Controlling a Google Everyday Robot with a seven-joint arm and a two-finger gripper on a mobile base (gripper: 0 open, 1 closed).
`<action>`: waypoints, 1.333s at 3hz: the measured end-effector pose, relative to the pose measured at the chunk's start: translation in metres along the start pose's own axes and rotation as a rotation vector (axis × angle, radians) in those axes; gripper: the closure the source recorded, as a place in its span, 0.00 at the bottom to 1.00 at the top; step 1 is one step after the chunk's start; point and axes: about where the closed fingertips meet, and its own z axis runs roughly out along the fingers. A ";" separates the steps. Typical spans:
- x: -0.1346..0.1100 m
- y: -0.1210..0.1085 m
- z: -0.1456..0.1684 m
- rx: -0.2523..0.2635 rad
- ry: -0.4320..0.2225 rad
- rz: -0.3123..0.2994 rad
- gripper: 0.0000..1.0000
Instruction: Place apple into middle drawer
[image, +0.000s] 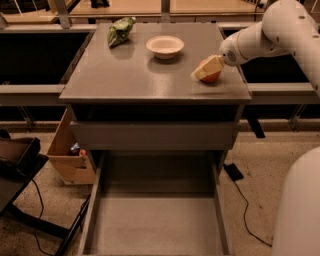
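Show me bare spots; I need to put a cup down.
The countertop front and left, before the green bag and white bowl, is bare; so is the floor of the middle drawer. Crowded: right edge, where the gripper is at the apple.

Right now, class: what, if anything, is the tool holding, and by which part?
Cannot be told: the tool covers the top of the apple, on the cabinet top.

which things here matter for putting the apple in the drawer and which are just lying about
Job: small red-orange apple on the cabinet top; gripper at the apple; open grey metal middle drawer below.
Lying about: round white bowl; crumpled green bag; brown cardboard box.
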 end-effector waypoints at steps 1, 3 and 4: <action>0.010 0.002 0.013 -0.026 0.018 0.020 0.00; 0.028 0.015 0.026 -0.056 0.033 0.054 0.41; 0.028 0.015 0.026 -0.056 0.033 0.054 0.64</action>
